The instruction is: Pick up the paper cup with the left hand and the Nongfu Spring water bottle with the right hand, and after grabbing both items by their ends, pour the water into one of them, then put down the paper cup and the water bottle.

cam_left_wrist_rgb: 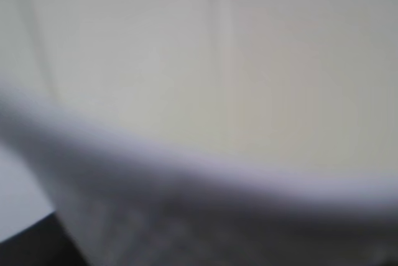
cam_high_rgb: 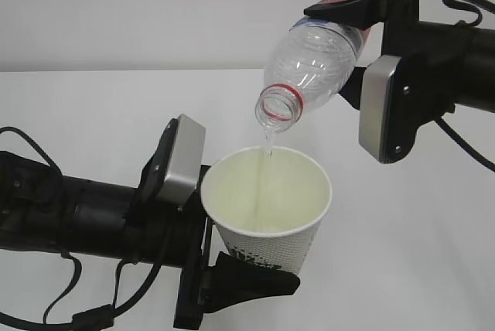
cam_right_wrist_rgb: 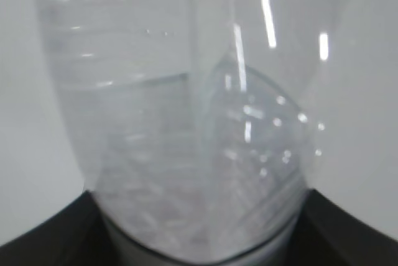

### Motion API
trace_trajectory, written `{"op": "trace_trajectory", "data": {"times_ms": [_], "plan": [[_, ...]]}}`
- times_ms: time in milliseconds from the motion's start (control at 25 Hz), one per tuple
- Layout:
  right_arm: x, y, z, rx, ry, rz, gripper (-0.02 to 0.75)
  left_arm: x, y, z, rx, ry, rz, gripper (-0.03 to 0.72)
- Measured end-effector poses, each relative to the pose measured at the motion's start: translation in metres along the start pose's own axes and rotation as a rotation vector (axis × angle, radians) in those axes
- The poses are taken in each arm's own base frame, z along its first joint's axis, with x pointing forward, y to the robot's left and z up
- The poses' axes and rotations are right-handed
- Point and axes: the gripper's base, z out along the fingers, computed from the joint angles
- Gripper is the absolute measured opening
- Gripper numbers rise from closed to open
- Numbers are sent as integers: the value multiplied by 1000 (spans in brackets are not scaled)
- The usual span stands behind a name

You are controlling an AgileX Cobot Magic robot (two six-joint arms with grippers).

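The Nongfu Spring water bottle [cam_high_rgb: 321, 56] is tipped, its long axis slanting down and to the left, mouth lowest and directly above the open paper cup [cam_high_rgb: 267, 207]. A thin stream of water [cam_high_rgb: 268, 144] drops into the cup near its far wall. The right hand [cam_high_rgb: 363, 33] is clamped on the bottle's body, up at the right. The left hand [cam_high_rgb: 232, 273] grips the cup low at its base, near and left, holding it tilted. Mouth over rim: that's the line to hold before righting the bottle.

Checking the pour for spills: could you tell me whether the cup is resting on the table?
No, the left claw holds the paper cup aloft.
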Motion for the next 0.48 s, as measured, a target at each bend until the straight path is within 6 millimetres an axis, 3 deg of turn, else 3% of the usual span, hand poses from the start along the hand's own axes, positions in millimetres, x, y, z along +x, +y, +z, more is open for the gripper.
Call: {"op": "trace_trajectory", "data": {"times_ms": [480], "plan": [[0, 0, 0, 0, 0, 0, 475, 0, 0, 0, 3, 2, 2, 537]]}}
